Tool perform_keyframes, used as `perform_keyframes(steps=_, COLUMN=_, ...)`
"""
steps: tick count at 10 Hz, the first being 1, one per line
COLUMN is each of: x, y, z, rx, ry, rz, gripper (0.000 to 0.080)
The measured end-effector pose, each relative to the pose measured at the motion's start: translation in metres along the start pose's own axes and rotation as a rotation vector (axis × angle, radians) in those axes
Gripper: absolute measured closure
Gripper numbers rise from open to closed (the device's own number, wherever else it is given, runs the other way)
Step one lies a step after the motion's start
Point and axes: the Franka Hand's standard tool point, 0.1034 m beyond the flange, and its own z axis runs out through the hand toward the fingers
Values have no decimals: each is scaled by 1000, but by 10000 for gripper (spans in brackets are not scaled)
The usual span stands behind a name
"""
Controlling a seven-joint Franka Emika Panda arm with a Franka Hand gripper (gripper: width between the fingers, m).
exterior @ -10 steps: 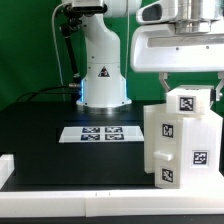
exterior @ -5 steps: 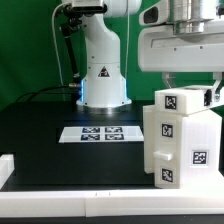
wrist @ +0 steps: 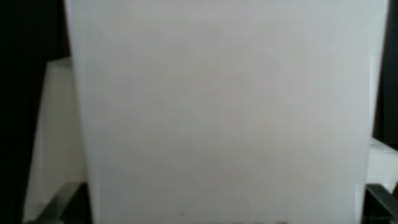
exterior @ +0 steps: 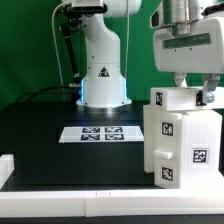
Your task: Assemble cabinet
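The large white cabinet body (exterior: 186, 148) stands on the black table at the exterior view's right, with several square tags on its faces. A small white tagged cabinet piece (exterior: 176, 100) sits at its top edge. My gripper (exterior: 194, 88) comes down from above and is shut on this piece, one finger on each side. In the wrist view the held piece (wrist: 222, 110) fills almost the whole picture as a plain white face. Dark fingertips (wrist: 61, 203) show only at its lower corners. A strip of another white surface (wrist: 55, 120) shows behind it.
The marker board (exterior: 100, 133) lies flat on the table's middle, in front of the arm's white base (exterior: 102, 72). A long low white border rail (exterior: 70, 206) runs along the near edge, with a raised block at the exterior view's left (exterior: 5, 168).
The hand has turned about its upright axis with the small piece in it. The piece now shows a second tagged face and has only turned in place.
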Motion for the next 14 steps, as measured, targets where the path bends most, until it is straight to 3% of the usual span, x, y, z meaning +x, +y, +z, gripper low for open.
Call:
perform_keyframes(steps=2, x=-1, y=0, z=1, rx=1, ry=-14, rz=76, gripper=242)
perform_keyframes(steps=4, x=-1, y=0, z=1, rx=2, ry=-16, rz=48, gripper=54)
perform_keyframes(steps=6, x=-3, y=-3, z=-6, rx=16, ry=-31, rz=23, gripper=11)
perform_keyframes(steps=9, x=-5, y=-11, z=-28, rx=57, ry=-54, rz=6, gripper=2)
perform_keyframes(steps=11, x=7, y=-25, z=-46, rx=57, ry=-69, rz=29, gripper=2)
perform_keyframes(steps=12, x=6, y=-26, z=-43, rx=69, ry=-63, rz=-14, gripper=2)
perform_keyframes(steps=14, x=5, y=-25, z=-40, rx=39, ry=-45, rz=-214, gripper=2)
